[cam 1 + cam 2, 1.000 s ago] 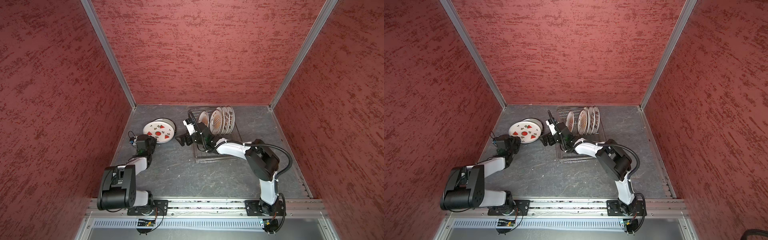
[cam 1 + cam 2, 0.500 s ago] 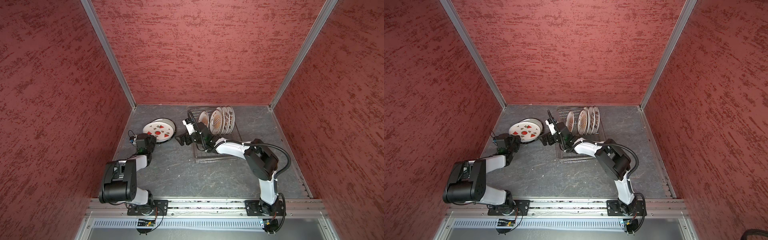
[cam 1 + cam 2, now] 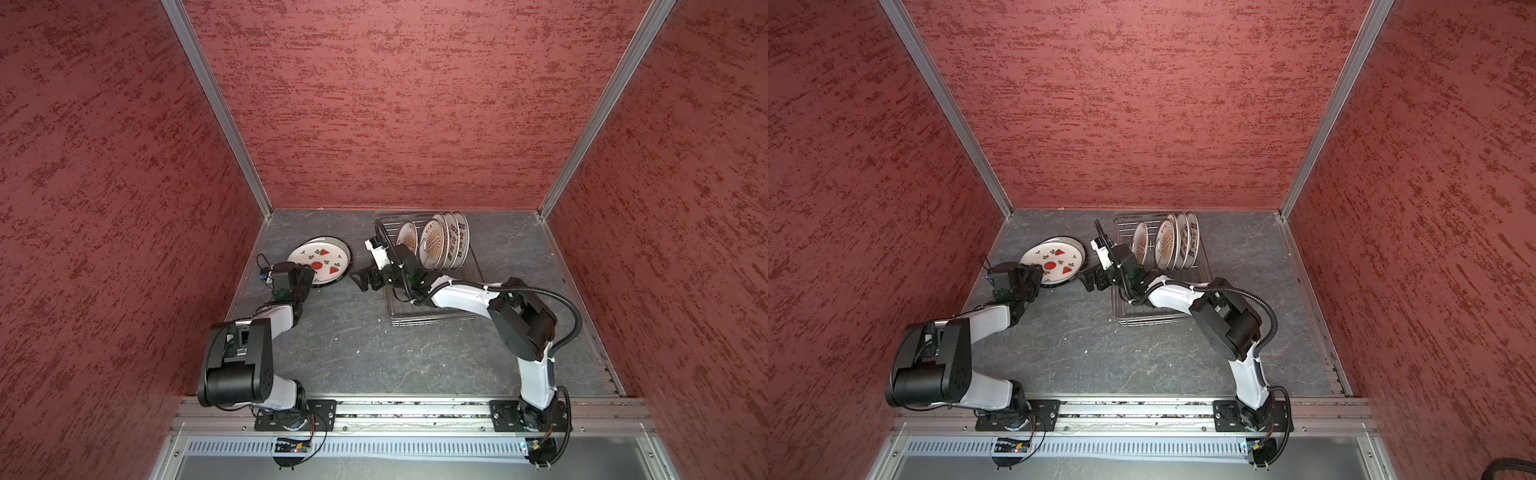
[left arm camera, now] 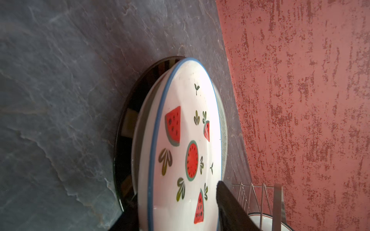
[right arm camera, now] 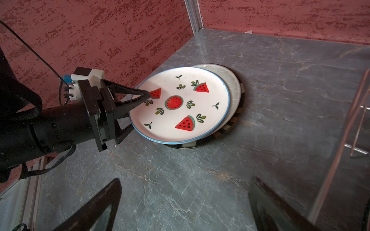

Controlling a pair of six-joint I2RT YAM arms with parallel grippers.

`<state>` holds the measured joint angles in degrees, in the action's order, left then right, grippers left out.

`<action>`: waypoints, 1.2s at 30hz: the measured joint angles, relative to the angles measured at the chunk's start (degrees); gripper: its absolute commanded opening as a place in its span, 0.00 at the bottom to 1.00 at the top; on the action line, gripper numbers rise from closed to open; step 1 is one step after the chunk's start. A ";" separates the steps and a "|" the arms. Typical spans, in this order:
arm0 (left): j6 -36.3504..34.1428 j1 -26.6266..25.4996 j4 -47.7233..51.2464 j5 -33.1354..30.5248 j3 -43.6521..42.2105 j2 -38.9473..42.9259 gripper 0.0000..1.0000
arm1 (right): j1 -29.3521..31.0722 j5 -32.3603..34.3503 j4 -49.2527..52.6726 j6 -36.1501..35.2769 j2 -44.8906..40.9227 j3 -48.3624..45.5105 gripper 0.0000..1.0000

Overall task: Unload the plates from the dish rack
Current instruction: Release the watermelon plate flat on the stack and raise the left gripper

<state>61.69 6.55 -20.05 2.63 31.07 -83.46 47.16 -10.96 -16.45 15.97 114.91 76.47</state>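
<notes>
left pincer (image 5: 140,110): fingers apart, astride the rim of watermelon plate (image 3: 319,259) | watermelon plate: atop stack on bench (image 3: 374,353), 9 o'clock of dish rack (image 3: 432,316) | right pincer (image 3: 359,280): wide apart, empty | five upright plates (image 3: 432,247): rack's 12 o'clock end

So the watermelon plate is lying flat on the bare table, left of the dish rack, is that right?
Not quite. The watermelon plate lies flat left of the dish rack, but not on the bare table: the right wrist view shows it stacked on a pale ribbed plate, which sits on a dark-rimmed plate.
</notes>
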 measured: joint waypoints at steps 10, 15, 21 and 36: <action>-1.03 0.00 3.08 -0.90 1.42 -0.02 0.66 | 0.00 -0.13 0.00 0.02 0.00 0.00 0.99; -1.11 0.00 5.03 -2.19 2.01 -0.02 0.67 | 0.00 -0.15 -0.02 0.02 0.00 0.00 0.99; -2.14 -0.37 7.43 -4.90 4.44 -0.63 0.70 | 0.00 -0.20 0.00 0.02 0.09 0.15 0.99; -2.73 -1.75 8.72 -9.22 8.59 -5.70 0.71 | 0.00 -0.26 0.00 0.02 0.39 0.52 0.99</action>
<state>58.96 4.80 -11.33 -6.59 39.66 -89.17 47.16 -11.22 -16.45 15.99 115.31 76.99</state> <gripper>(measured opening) 0.711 0.990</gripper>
